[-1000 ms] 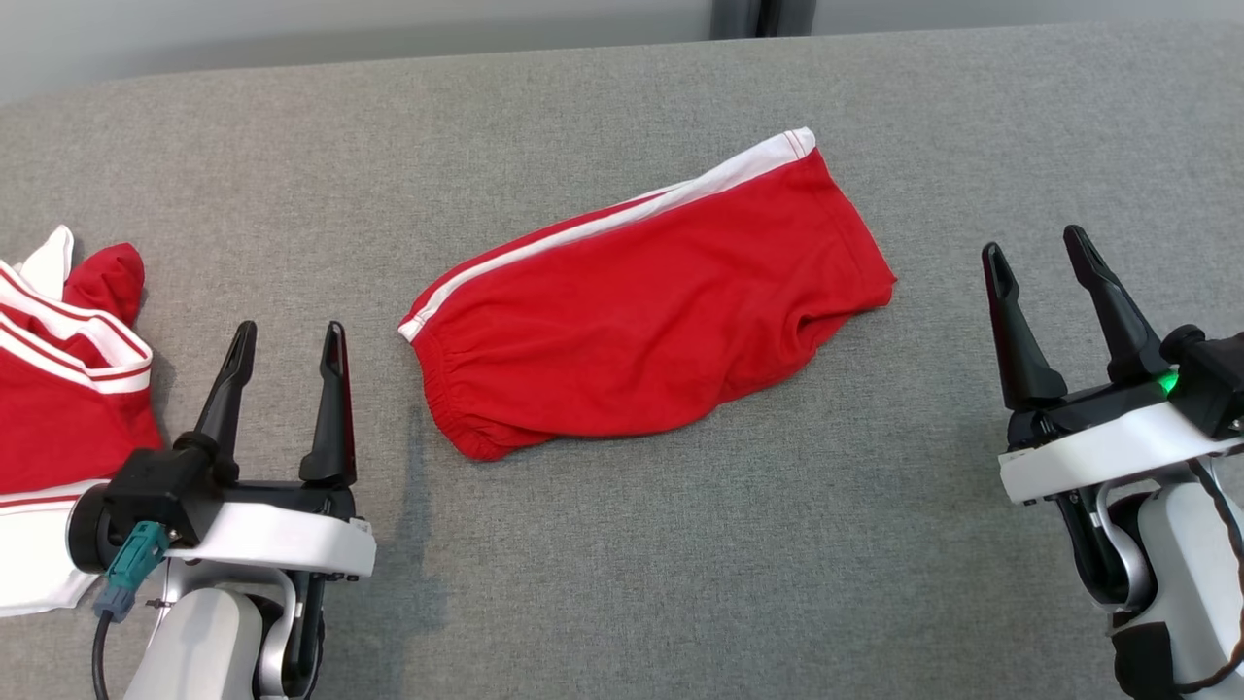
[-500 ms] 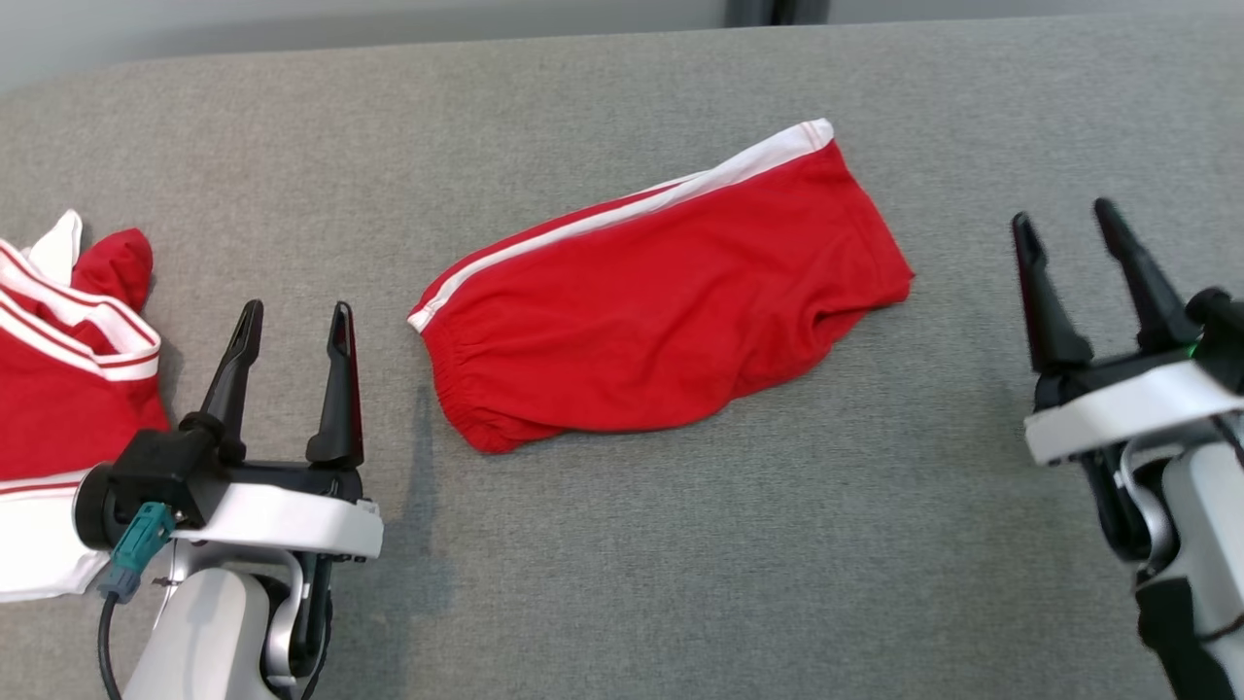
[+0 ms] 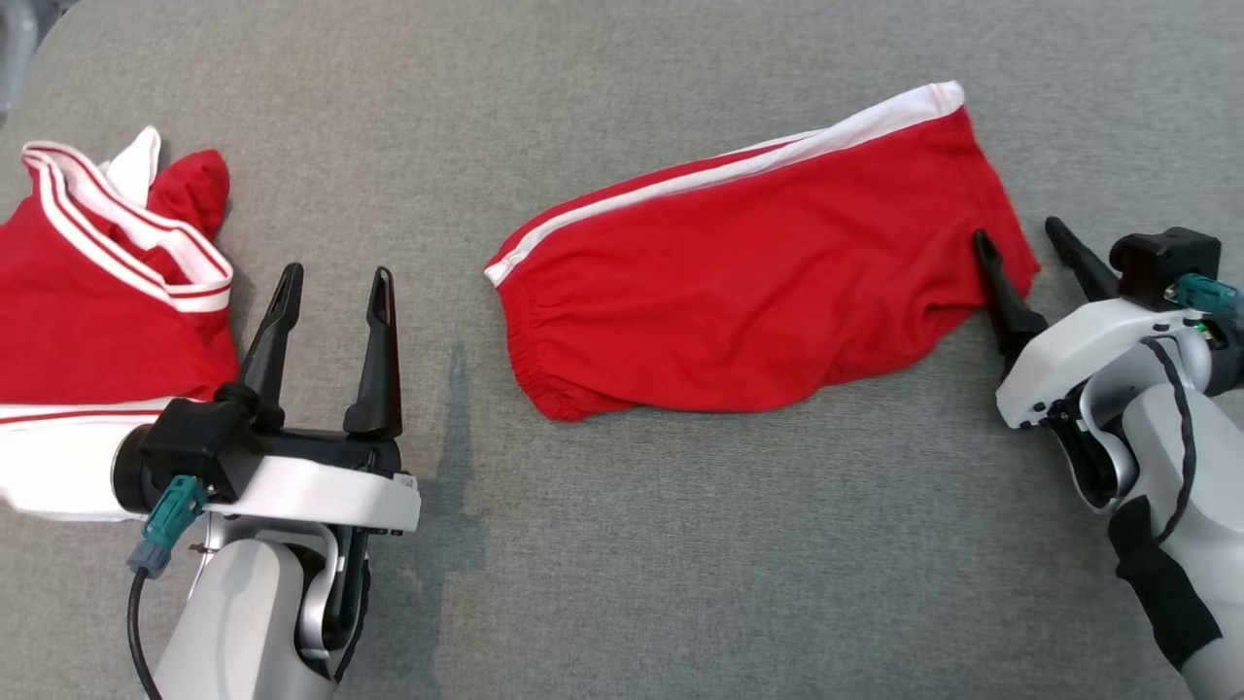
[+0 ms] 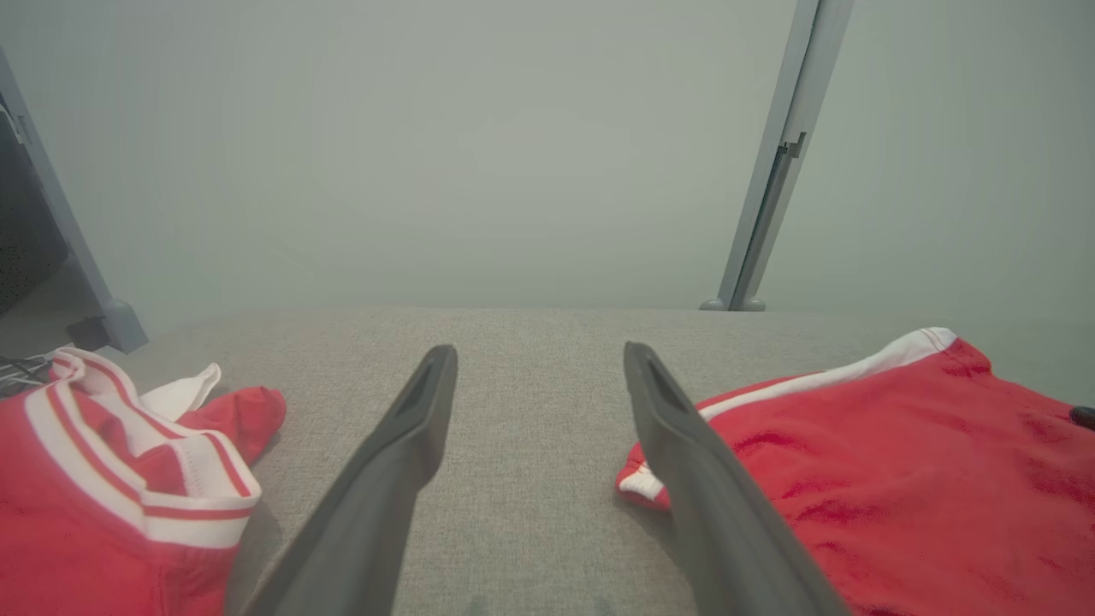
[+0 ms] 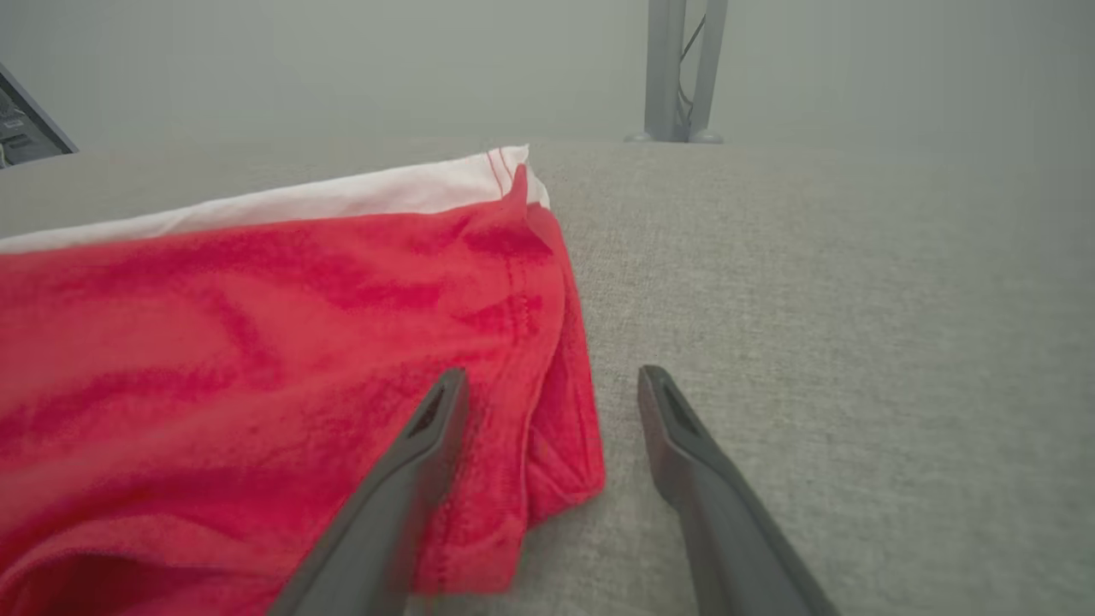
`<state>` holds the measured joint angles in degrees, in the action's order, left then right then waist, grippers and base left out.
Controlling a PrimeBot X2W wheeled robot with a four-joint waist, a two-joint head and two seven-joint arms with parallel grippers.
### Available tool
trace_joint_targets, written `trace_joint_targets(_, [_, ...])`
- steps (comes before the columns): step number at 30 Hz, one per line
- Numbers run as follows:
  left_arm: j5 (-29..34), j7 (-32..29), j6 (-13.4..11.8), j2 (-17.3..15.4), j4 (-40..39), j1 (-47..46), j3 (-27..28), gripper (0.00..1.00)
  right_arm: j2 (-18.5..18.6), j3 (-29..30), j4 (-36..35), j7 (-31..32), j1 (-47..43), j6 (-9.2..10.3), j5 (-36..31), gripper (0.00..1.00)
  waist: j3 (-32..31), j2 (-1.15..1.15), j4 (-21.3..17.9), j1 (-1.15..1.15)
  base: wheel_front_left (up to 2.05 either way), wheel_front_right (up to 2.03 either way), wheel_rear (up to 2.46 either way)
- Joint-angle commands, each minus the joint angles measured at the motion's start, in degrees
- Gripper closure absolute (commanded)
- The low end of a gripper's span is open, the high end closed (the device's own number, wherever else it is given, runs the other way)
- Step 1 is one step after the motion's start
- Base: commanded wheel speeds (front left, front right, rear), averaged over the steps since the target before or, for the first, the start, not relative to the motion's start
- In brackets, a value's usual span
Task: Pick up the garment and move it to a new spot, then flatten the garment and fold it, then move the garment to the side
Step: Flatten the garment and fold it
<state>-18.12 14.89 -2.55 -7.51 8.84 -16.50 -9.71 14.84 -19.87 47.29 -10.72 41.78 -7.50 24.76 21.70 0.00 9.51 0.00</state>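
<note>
Open grey fabric surface (image 3: 680, 544) runs wide on the robot's side of the folded red shorts (image 3: 758, 282) and between them and the left gripper (image 3: 336, 274) — a second red garment (image 3: 87, 301) crowds the far left, just beside that gripper.

- A grey, cloth-covered bench (image 3: 680, 544) carries everything.
- A red garment (image 3: 768, 282) with a white stripe along its far edge lies folded and flat near the middle.
- A second red-and-white garment (image 3: 87, 311) lies bunched at the left edge, well apart from the first.
</note>
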Motion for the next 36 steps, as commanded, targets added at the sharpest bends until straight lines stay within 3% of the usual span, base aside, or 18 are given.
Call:
trace_joint_targets(1, [0.3, 0.2, 0.3, 0.0, 0.0, -0.9, 0.1, 0.0, 0.1, -0.2, 0.5, -0.2, 0.5, 0.02, 0.4, 0.0, 0.8, 0.0, 0.7, 0.0, 0.0, 0.0, 0.0])
trace_joint_targets(5, [0.8, 0.2, 0.5, 0.4, 0.1, -1.1, 0.5, 0.0, -1.2, -2.8, 5.3, 1.9, 1.6, 0.02, 3.7, 0.0, 1.3, 0.0, 0.8, 0.0, 0.0, 0.0, 0.0])
trace_joint_targets(6, [1.0, 0.2, 0.6, 0.5, 0.1, -1.2, 0.6, 0.0, -1.5, -3.5, 6.0, 2.2, 1.7, 0.02, 4.7, 0.58, 1.3, 0.0, 0.7, 0.0, 0.0, 0.0, 0.0])
trace_joint_targets(7, [1.1, 0.2, 0.7, 0.5, 0.1, -1.3, 0.8, 0.0, -1.6, -4.0, 6.3, 1.8, 1.7, 0.02, 5.6, 1.0, 1.3, 0.0, 0.6, 0.0, 0.0, 0.0, 0.0])
trace_joint_targets(12, [1.6, 0.2, 1.1, 0.5, 0.2, -1.1, 1.5, 0.0, -1.5, -5.6, 6.1, -0.3, -0.2, 0.02, 10.6, 1.0, 0.7, 0.0, -0.9, 0.0, 0.0, 0.0, 0.0])
trace_joint_targets(21, [1.9, 0.2, 1.4, 0.2, -0.1, 0.6, 2.3, 0.0, 1.0, -5.2, -2.9, -4.2, -9.6, 0.05, 16.8, 1.0, -0.7, 0.0, -4.3, 0.0, 0.0, 0.0, 0.0])
trace_joint_targets(28, [1.9, 0.2, 1.4, -0.1, -0.1, 1.3, 2.0, 0.0, 1.1, 4.0, -12.7, -4.5, -20.6, 0.04, 14.1, 1.0, -1.8, 0.0, -6.9, 0.0, 0.0, 0.0, 0.0])
trace_joint_targets(36, [1.4, -0.5, 1.2, -0.2, 0.4, 2.2, 1.3, 0.0, -0.3, 5.6, -12.5, -4.5, -22.4, 0.04, 12.5, 1.0, -4.4, 0.0, -8.1, 0.0, 0.0, 0.0, 0.0])
